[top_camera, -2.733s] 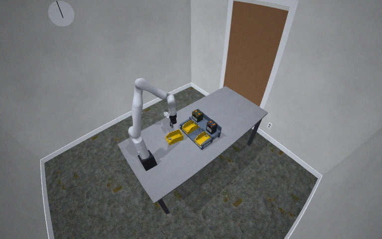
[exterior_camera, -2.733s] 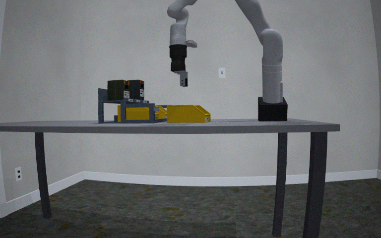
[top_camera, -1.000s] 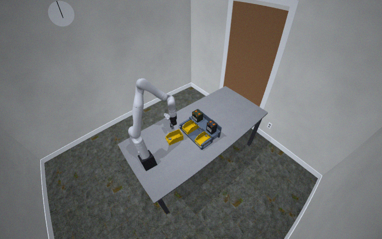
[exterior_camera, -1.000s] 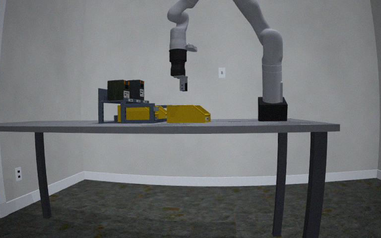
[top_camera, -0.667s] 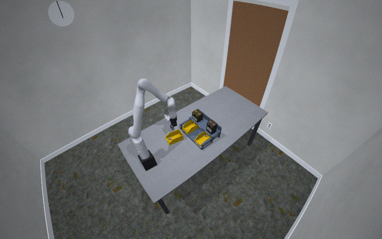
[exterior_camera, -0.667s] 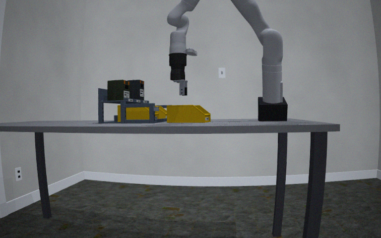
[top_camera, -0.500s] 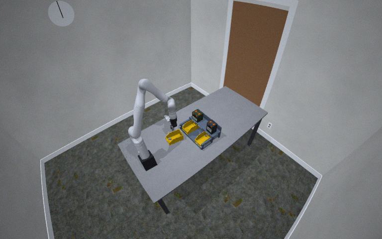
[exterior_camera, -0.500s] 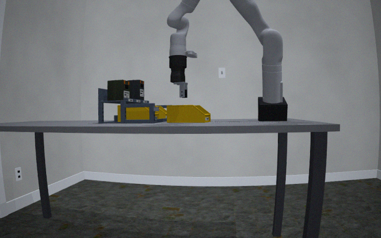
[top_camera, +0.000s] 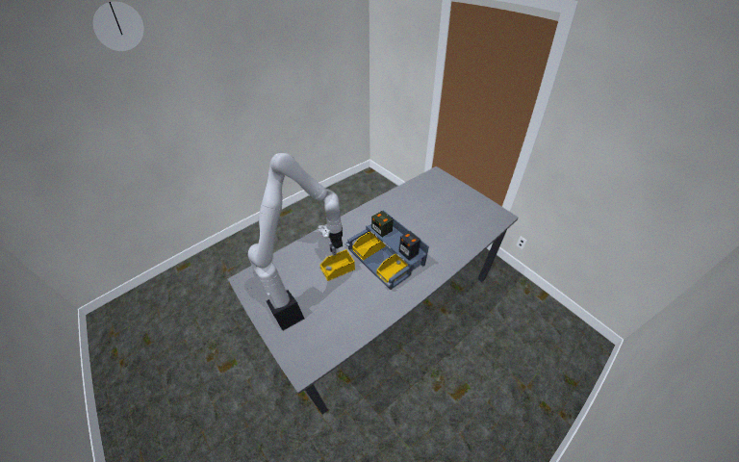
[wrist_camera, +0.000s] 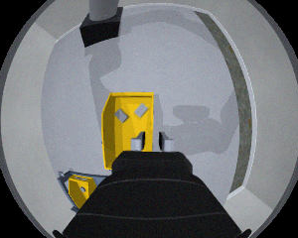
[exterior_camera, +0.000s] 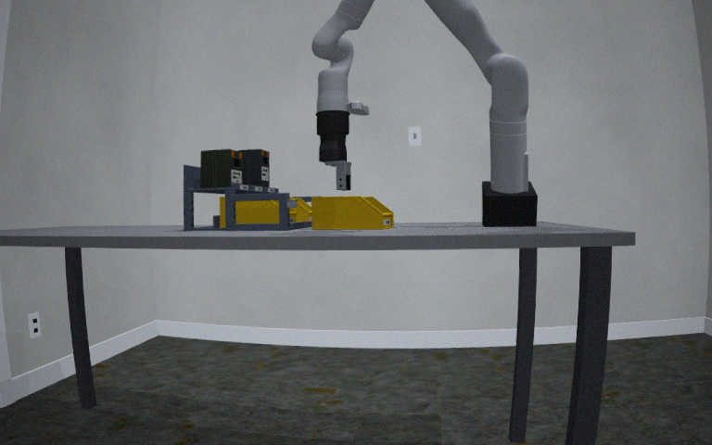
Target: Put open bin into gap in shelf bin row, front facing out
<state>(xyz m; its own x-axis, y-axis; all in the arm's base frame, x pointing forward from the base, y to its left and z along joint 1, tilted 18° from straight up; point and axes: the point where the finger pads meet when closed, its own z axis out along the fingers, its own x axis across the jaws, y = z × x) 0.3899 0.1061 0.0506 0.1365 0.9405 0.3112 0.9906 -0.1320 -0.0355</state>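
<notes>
Your pincer [exterior_camera: 343,183] hangs just above one side wall of the yellow bin [exterior_camera: 351,213], not touching it. It's half open w/ nothing in it. The bin sits flat on the worktop [exterior_camera: 459,236], right beside the shelf [exterior_camera: 188,193]. Two small grey parts [wrist_camera: 131,114] lie inside the bin. Two more yellow bins [top_camera: 368,244] sit in the shelf w/ a gap between them.

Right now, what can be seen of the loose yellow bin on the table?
The loose yellow bin is a plain, plastic-looking box with a high back, side walls that slope down to a low open front, and a small label on that front. It sits flat on the grey table, outside the blue-grey shelf, in front of a bin in its row. Two small grey parts lie inside. The gripper hangs just above it, fingers apart, touching nothing.
</notes>
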